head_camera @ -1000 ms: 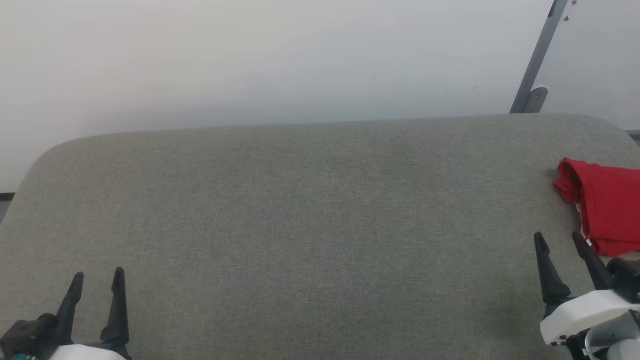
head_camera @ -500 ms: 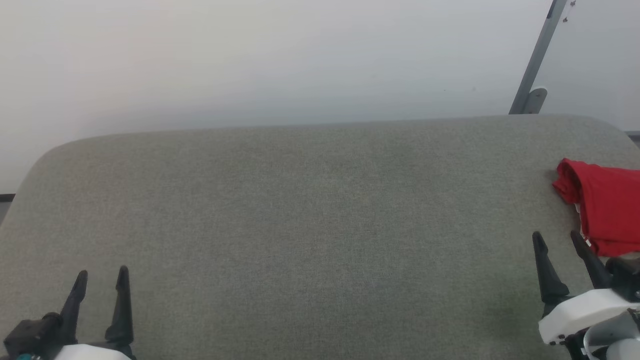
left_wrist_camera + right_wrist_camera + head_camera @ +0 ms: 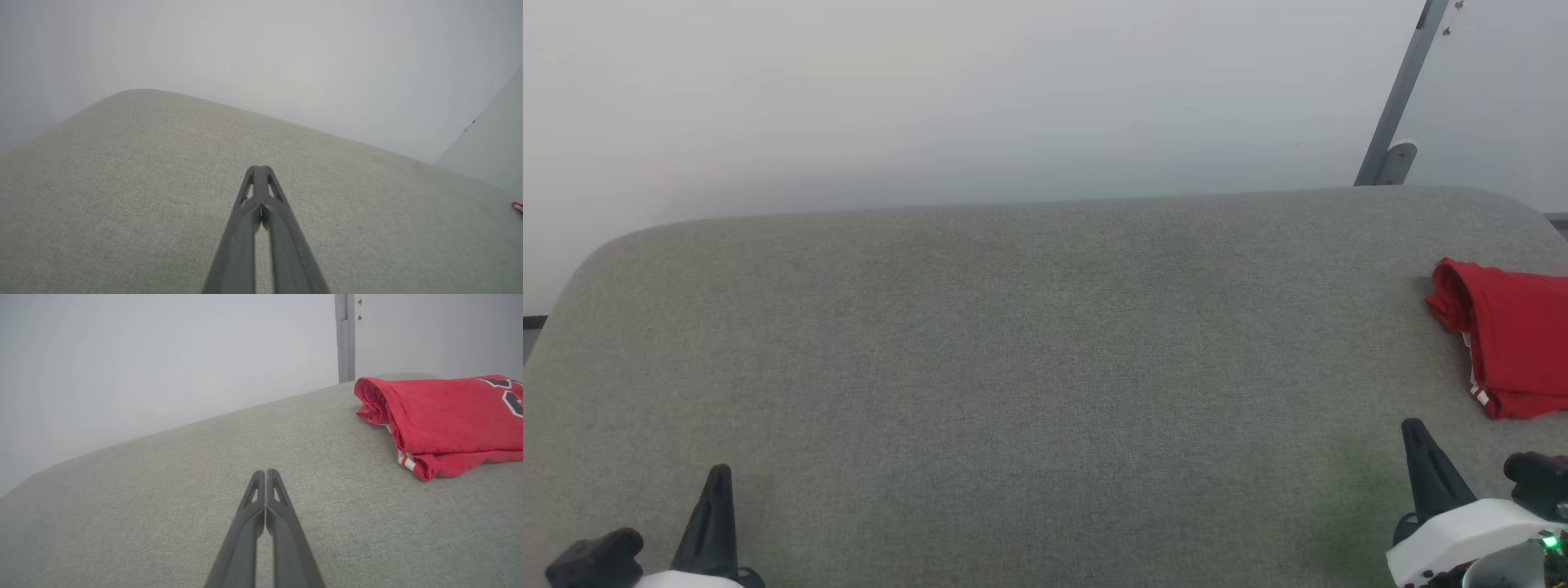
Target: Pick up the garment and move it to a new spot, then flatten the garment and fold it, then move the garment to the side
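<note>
The garment (image 3: 1515,339) lies folded at the right edge of the grey fabric-covered table (image 3: 1013,367), red with a bit of red-white striped trim at its near corner. In the right wrist view the garment (image 3: 445,416) shows part of its black lettering at far right. A sliver of the garment (image 3: 518,207) shows in the left wrist view. My right gripper (image 3: 1410,426) is shut and empty, down-left of the shirt and apart from it; its fingers (image 3: 265,473) are pressed together. My left gripper (image 3: 719,471) sits at the near left, fingers (image 3: 259,168) closed on nothing.
A white wall runs behind the table. A grey metal pole (image 3: 1401,90) leans at the back right, also seen as an upright grey pole (image 3: 345,335) in the right wrist view. The table's rounded far right corner and right edge are near the shirt.
Both grippers have shut their fingers and drawn back toward the near edge of the table. The folded garment has not moved.
</note>
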### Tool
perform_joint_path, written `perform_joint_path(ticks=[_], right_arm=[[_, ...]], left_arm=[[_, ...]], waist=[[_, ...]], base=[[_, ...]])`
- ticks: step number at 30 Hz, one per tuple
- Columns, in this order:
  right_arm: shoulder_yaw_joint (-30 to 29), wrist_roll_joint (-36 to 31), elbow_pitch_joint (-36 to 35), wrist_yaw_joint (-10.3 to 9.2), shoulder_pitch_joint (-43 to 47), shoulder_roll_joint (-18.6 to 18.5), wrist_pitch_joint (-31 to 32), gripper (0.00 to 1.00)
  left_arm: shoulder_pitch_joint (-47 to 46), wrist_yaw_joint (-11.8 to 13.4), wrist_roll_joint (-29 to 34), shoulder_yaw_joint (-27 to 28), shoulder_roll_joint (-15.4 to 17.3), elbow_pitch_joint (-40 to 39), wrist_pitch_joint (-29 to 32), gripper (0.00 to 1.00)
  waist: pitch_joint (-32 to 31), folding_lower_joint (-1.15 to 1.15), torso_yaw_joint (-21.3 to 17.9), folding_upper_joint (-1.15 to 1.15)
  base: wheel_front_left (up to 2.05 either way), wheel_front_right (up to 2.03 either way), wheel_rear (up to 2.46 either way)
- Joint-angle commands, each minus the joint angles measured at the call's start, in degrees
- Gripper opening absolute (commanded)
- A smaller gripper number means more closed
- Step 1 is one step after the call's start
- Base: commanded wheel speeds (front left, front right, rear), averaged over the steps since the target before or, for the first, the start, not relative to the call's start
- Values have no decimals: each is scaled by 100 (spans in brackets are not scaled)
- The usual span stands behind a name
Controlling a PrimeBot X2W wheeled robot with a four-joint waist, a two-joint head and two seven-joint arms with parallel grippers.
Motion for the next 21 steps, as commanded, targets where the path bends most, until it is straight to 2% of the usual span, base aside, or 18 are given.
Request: perform_joint_path(ticks=[1, 21], right_arm=[[-45, 200, -106, -1, -171, -10, 40, 0], [-137, 1845, -237, -2, -255, 226, 427, 0]], left_arm=[[-168, -2, -208, 7, 33, -86, 48, 0], [-421, -6, -1887, -65, -168, -73, 518, 0]], waist=[[2, 0, 1, 0], [41, 0, 9, 0]], base=[[0, 0, 0], [0, 0, 0]])
